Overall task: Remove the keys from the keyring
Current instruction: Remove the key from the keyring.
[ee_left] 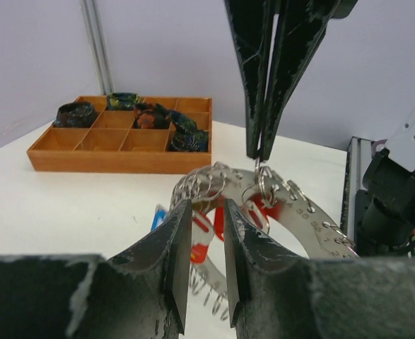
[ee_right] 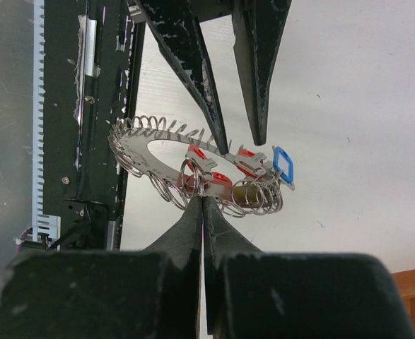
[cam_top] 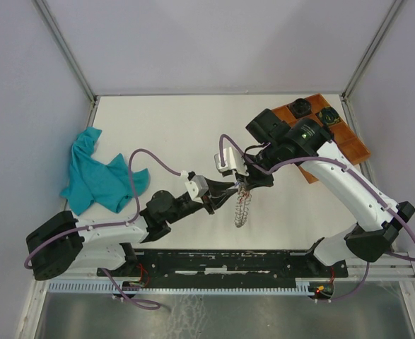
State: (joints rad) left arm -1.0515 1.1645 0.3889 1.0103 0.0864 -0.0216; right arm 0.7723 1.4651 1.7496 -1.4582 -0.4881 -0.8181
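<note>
Hold the keyring (ee_left: pixel 313 212) steady with the right pincer (ee_left: pixel 261 152) and use the left pincer (ee_left: pixel 207 212) to work one key along the coil towards its free end. Pull in line with the wire, not across it, or the ring may spring out of the grip. The right pincer is clenched on a wire loop at the top of the keyring, which hangs over the table (cam_top: pixel 165 127) between the two arms. The left pincer stands part-closed astride a red-tagged key (ee_right: pixel 247 157). Whether its pads bear on the tag cannot be told.

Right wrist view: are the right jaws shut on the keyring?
Yes, the right gripper has its jaws pressed together with no gap, pinching a wire loop of the keyring.
</note>
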